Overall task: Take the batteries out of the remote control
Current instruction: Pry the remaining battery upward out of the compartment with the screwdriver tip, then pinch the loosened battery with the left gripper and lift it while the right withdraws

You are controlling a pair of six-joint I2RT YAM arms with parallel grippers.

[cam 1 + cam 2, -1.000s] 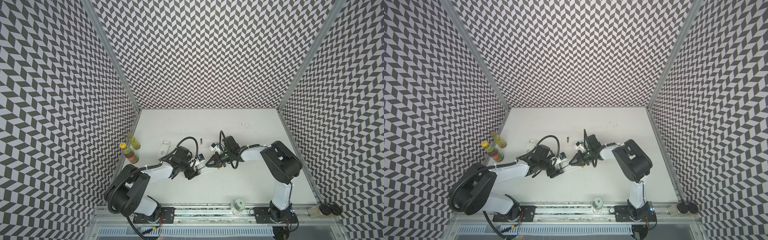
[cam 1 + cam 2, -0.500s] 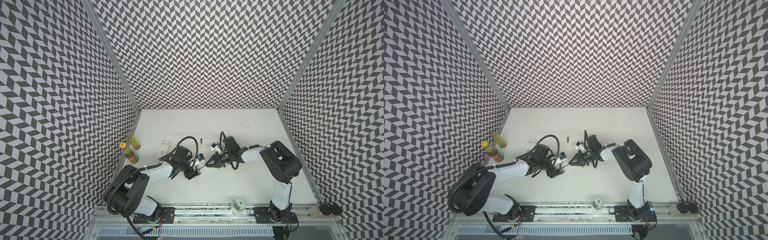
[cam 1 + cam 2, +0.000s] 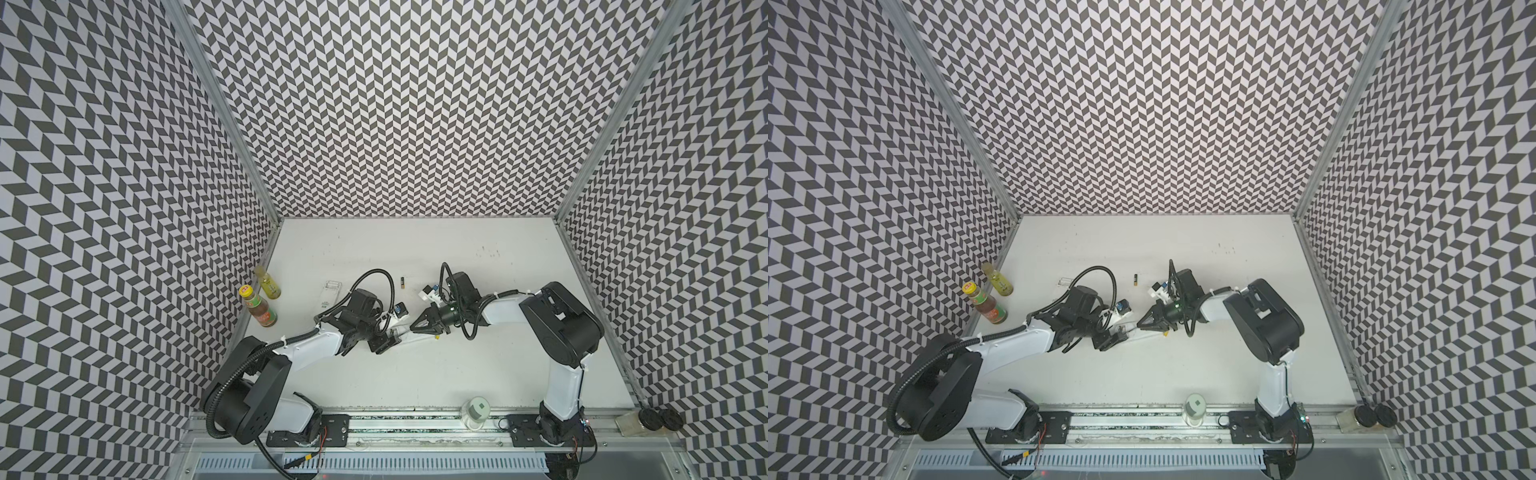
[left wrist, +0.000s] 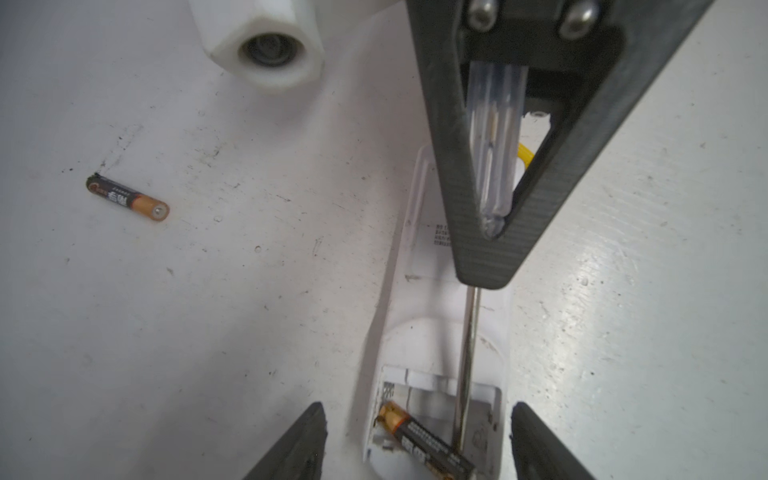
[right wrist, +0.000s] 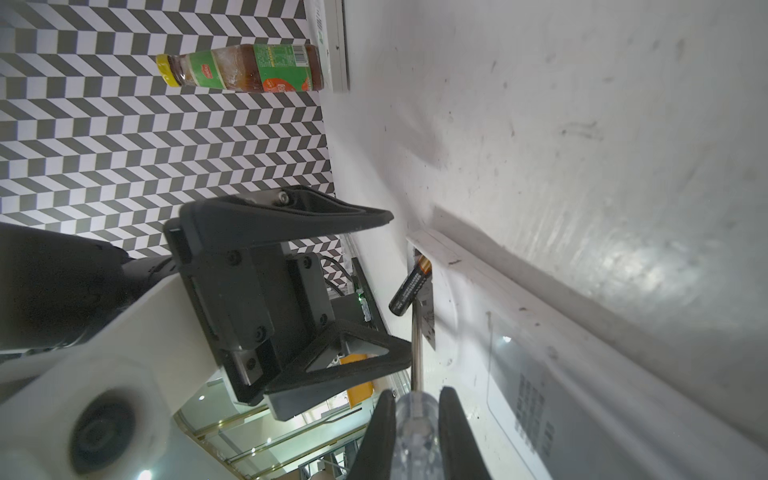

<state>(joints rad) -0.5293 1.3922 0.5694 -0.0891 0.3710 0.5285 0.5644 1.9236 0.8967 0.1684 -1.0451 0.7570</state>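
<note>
Right fingers clamp the screwdriver by its clear handle, shaft touching a tilted black battery in the remote; left fingers stand open, straddling the remote.

Both arms stretch low, meeting mid-frame in both top views. Left gripper spread wide; right gripper pinched tight.

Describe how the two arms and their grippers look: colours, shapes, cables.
Both the left arm and the right arm have white links and black joint housings. A black cable loops above each wrist. The left gripper and right gripper are black, with hollow triangular fingers of faintly layered plastic.
</note>
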